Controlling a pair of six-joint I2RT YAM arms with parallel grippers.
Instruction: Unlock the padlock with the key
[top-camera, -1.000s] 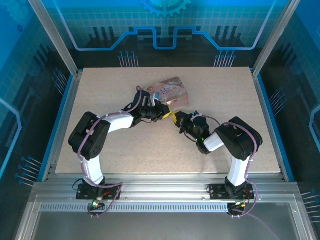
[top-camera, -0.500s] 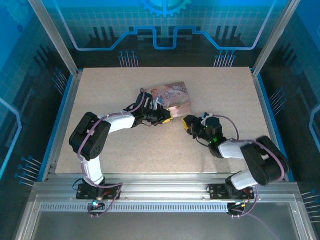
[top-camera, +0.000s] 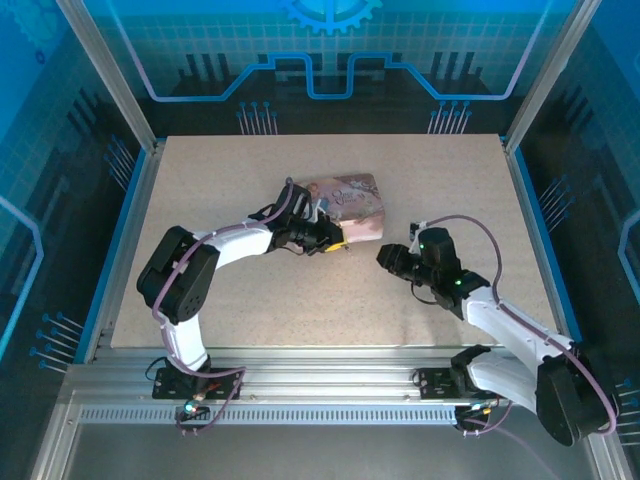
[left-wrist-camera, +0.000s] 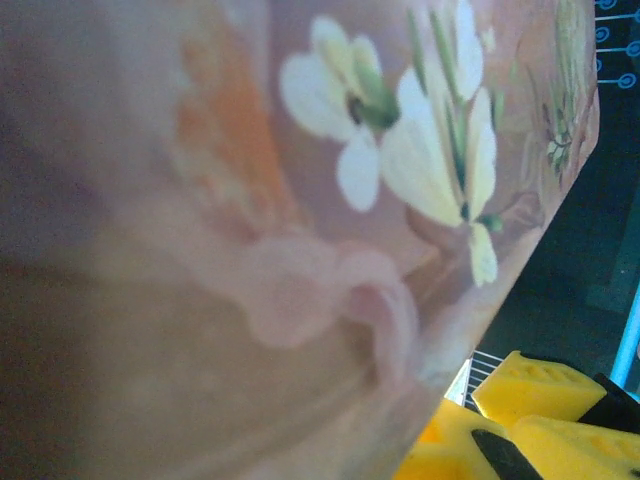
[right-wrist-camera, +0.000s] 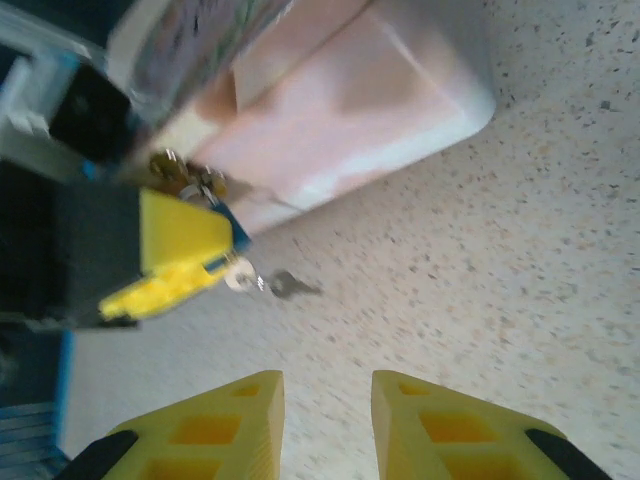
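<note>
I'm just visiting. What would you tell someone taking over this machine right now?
Left gripper: closed at the pink box's front edge, beside the padlock; what it pinches is unclear.
Right gripper: open, empty, hovering short of the box.
The key: just past the left gripper's tips, low over the table.
Done: unclear if the padlock is open.
Left: probably turning the key in it.

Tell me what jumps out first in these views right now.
The pink rectangular cartoon-print box at mid-table stands out, with the left gripper at its near edge. In the right wrist view a small thin metal key shows just off that gripper's yellow tip, while the right gripper hovers short of it, jaws open.
</note>
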